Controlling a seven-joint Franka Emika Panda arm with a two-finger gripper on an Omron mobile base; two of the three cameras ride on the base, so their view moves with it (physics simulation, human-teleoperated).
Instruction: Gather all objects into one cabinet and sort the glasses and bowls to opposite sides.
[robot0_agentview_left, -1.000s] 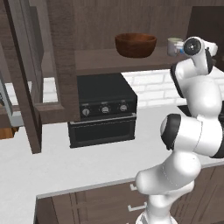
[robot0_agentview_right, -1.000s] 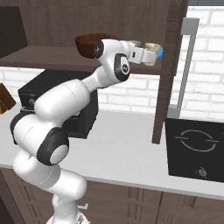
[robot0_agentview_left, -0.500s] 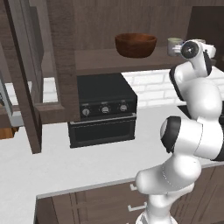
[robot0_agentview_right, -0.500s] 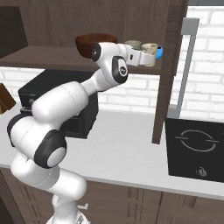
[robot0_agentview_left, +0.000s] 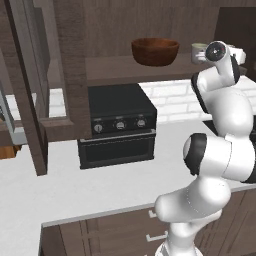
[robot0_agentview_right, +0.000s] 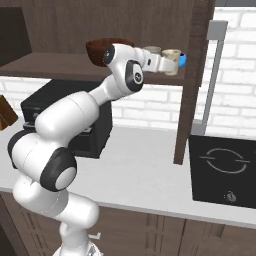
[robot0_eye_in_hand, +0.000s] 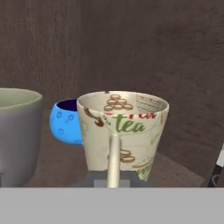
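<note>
Overhead, a dark brown wood-grain cabinet spans the wall, its wide shelf running above a white brick backsplash, and a tall dark open door hangs from it, ending above the counter. The pale grey counter stretches below, with dark wood drawer fronts under its front edge. On the counter stands a black oven-like appliance with three knobs across its front, directly beneath the shelf. To the right of the open door a black cooktop is set into the counter.

The white arm reaches up from the base to shelf height. On the shelf, the large reddish-brown wooden bowl sits toward the left, well apart from the smaller pieces. To its right the grey-green mug stands upright. Just beside that is the cream mug, printed with "tea", also upright, its thin handle facing the hand camera. The gripper is clamped shut on that handle; the mug's base is hidden behind the gripper body, so whether it rests on the shelf cannot be told. Behind and between the two mugs, near the cabinet's back wall, sits the small bright blue bowl, partly hidden by the cream mug.
</note>
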